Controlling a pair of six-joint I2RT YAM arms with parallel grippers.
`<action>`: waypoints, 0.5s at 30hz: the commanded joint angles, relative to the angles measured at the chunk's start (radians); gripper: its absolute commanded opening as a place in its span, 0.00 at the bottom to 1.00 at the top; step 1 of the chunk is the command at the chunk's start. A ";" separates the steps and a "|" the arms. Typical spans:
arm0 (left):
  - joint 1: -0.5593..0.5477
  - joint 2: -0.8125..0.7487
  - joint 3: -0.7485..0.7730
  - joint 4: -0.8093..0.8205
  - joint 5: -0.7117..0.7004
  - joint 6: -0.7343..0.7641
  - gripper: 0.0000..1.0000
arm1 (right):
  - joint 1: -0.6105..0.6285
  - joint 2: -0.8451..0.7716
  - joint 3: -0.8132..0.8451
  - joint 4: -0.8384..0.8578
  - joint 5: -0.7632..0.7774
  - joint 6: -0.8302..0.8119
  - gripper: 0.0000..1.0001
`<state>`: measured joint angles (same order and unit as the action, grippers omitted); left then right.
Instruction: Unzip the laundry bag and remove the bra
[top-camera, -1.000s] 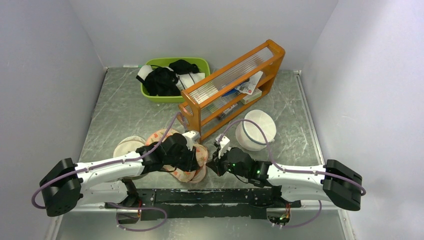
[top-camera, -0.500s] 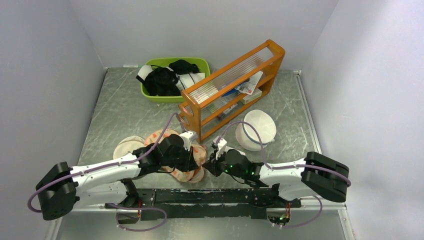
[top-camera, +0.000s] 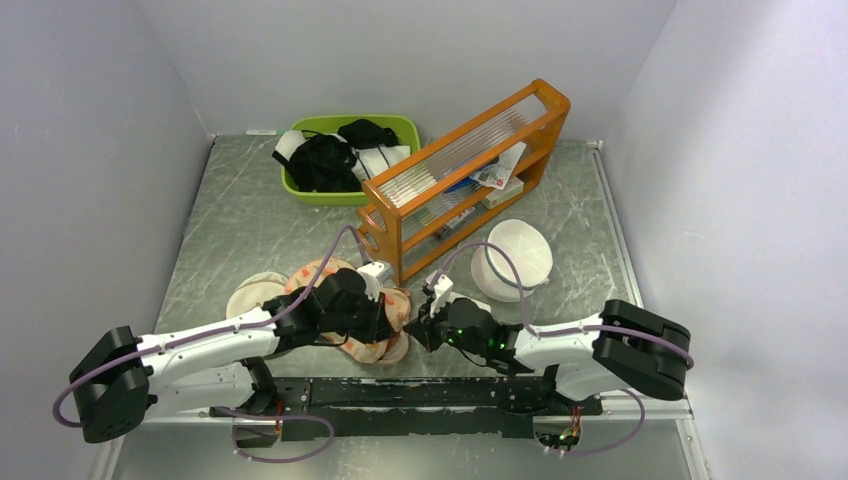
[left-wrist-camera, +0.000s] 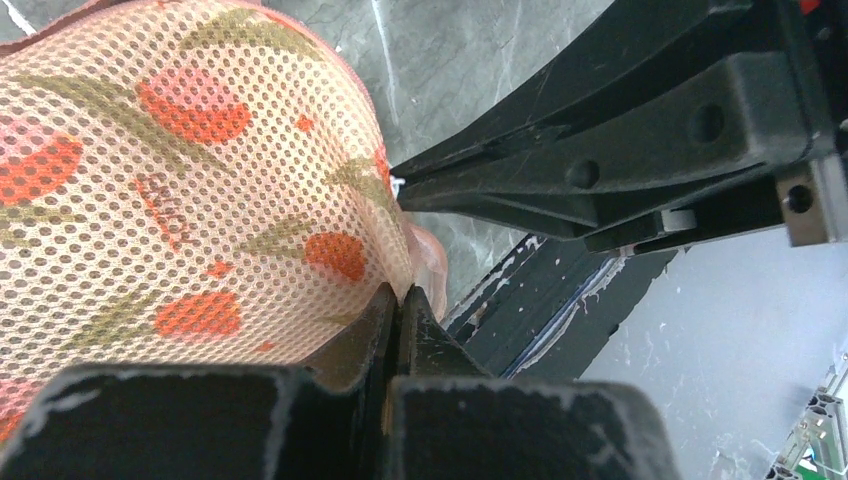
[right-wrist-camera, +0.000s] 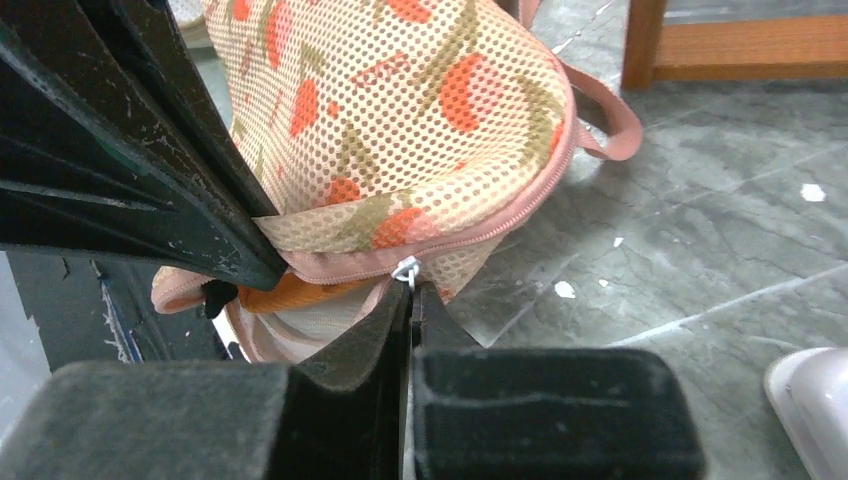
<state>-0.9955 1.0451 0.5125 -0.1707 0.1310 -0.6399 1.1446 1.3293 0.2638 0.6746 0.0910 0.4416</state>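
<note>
My left pincer (left-wrist-camera: 399, 300) clamps the laundry bag (left-wrist-camera: 200, 180) by its mesh, my right pincer (right-wrist-camera: 411, 295) nips its zipper pull (right-wrist-camera: 405, 268), the bra (right-wrist-camera: 290, 293) showing inside.

The rack (top-camera: 465, 160) stands slantwise mid-table (top-camera: 250, 220). Behind it to the left sits a tub (top-camera: 320, 197) with clothes (top-camera: 320, 160) in it. Right of the rack's near end stands a bucket (top-camera: 515, 255). Just before that end lies the laundry bag (top-camera: 375, 350), the bra (right-wrist-camera: 290, 290) in it, and a pouch (top-camera: 250, 295) lies farther left

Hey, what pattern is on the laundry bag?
The laundry bag is peach mesh printed with orange-red blobs and olive-green leaves; right wrist view shows it best.
</note>
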 joint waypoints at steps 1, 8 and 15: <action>-0.002 -0.026 0.018 -0.022 -0.006 0.011 0.07 | -0.012 -0.075 0.014 -0.098 0.134 0.000 0.00; -0.002 0.000 0.022 -0.043 0.024 0.020 0.07 | -0.070 -0.175 0.022 -0.294 0.242 0.022 0.00; -0.002 -0.033 0.002 -0.021 0.090 0.015 0.25 | -0.066 -0.239 0.067 -0.394 -0.079 -0.072 0.00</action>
<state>-0.9958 1.0424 0.5129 -0.1848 0.1528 -0.6323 1.0813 1.1252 0.2951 0.3611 0.1959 0.4419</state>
